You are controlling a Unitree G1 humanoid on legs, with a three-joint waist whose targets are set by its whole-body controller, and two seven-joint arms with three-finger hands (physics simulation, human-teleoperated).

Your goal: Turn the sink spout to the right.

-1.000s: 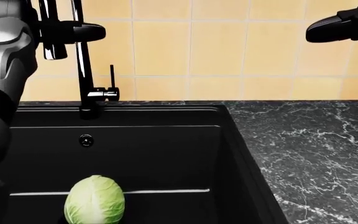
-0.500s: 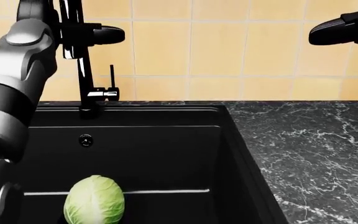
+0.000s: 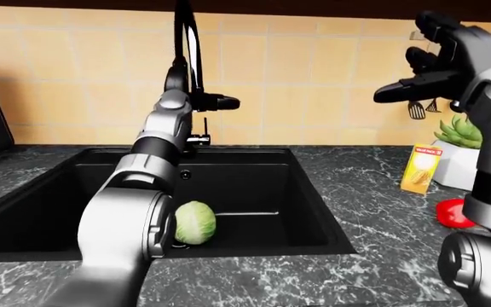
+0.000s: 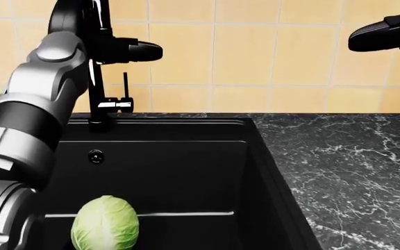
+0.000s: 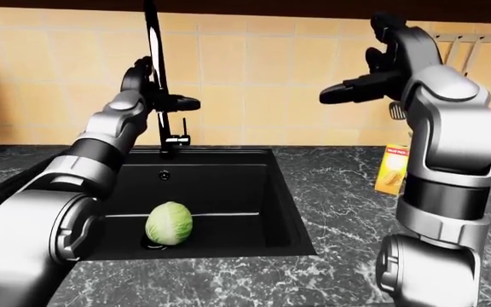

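The black sink faucet (image 4: 96,88) rises from the far rim of the black sink (image 4: 186,130), and its tall spout (image 3: 186,38) runs out of the top of the views. My left hand (image 4: 134,51) is up at the spout's stem, one black finger stretched to the right past it. The spout's hanging end shows just right of my left forearm. Its fingers look straight rather than curled round the pipe. My right hand (image 5: 356,89) is raised in the air at the upper right, open and holding nothing.
A green cabbage (image 4: 105,223) lies in the sink basin. On the dark marble counter (image 4: 346,172) to the right stand a yellow box (image 3: 421,167), a red object (image 3: 452,213) and a potted plant (image 3: 463,134). Utensils (image 3: 416,110) hang on the tiled wall.
My left hand has swung to the right along the wall, and the spout's hanging end has moved right with it, now just right of my forearm. The right hand has barely shifted.
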